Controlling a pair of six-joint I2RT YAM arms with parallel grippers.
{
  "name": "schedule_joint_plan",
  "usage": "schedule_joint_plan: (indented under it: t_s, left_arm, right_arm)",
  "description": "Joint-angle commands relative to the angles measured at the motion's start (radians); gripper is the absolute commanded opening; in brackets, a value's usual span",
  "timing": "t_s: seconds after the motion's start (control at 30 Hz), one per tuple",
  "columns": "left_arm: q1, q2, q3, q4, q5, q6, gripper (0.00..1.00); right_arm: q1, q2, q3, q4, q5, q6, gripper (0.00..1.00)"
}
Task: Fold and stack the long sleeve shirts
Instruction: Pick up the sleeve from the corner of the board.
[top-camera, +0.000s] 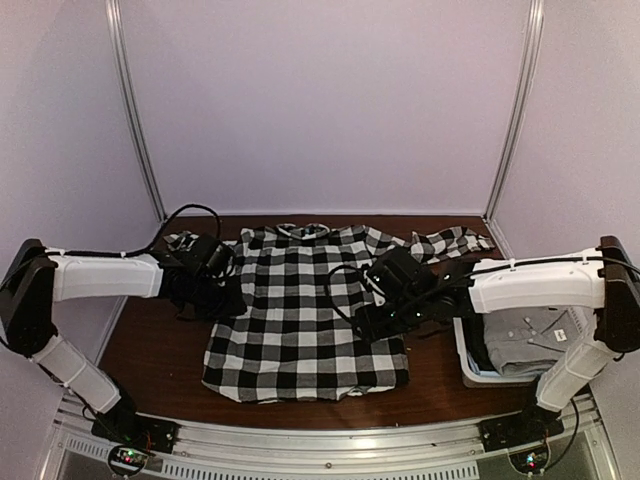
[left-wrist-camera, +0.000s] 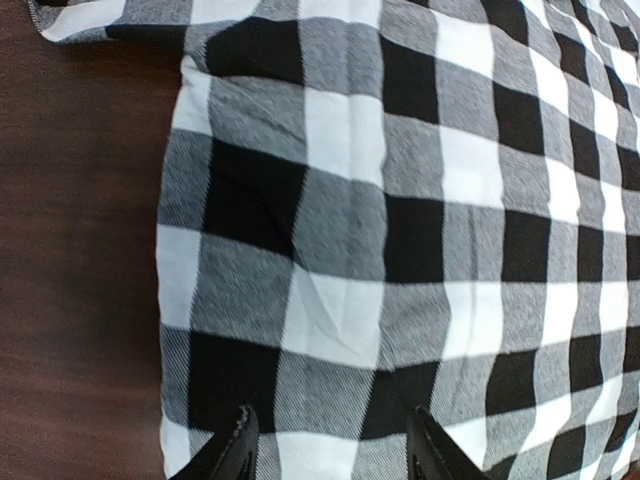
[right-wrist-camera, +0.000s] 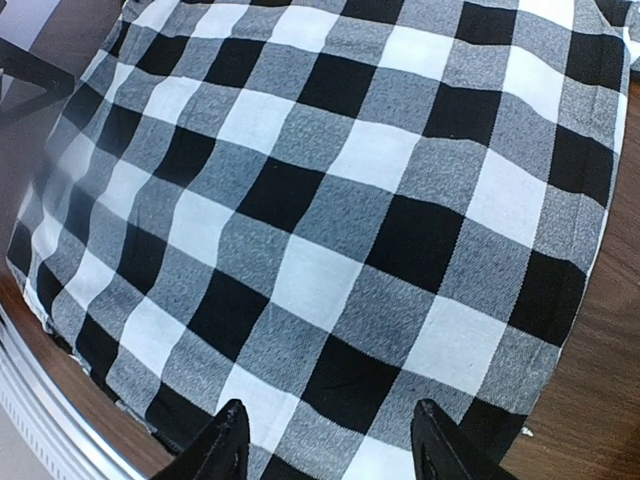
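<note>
A black-and-white checked long sleeve shirt (top-camera: 300, 310) lies flat on the brown table, its sleeves crumpled at the far left and far right. My left gripper (top-camera: 225, 290) hovers over the shirt's left edge (left-wrist-camera: 300, 250), open, nothing between its fingers (left-wrist-camera: 235, 445). My right gripper (top-camera: 372, 322) hangs over the shirt's right side (right-wrist-camera: 330, 220), also open and empty, fingertips (right-wrist-camera: 225, 440) apart above the cloth. A plain grey shirt (top-camera: 530, 345) lies folded in the white basket (top-camera: 468, 368) at the right.
The table's brown wood (left-wrist-camera: 80, 260) shows left of the shirt. A metal rail (top-camera: 330, 440) runs along the near edge. Purple walls close the back and sides. The basket stands close under my right arm.
</note>
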Motion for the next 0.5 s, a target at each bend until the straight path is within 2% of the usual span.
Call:
schedule_joint_plan:
  t_s: [0.0, 0.27, 0.47]
  left_arm:
    - [0.114, 0.053, -0.018, 0.215, 0.078, 0.068, 0.52]
    - [0.260, 0.191, 0.126, 0.239, 0.103, 0.163, 0.51]
    - [0.405, 0.278, 0.301, 0.154, -0.066, 0.182, 0.50]
  right_arm:
    - [-0.044, 0.005, -0.061, 0.160, 0.029, -0.015, 0.56]
    - [-0.150, 0.116, -0.053, 0.270, -0.039, -0.056, 0.56]
    - [-0.196, 0.184, 0.022, 0.288, -0.046, -0.102, 0.56]
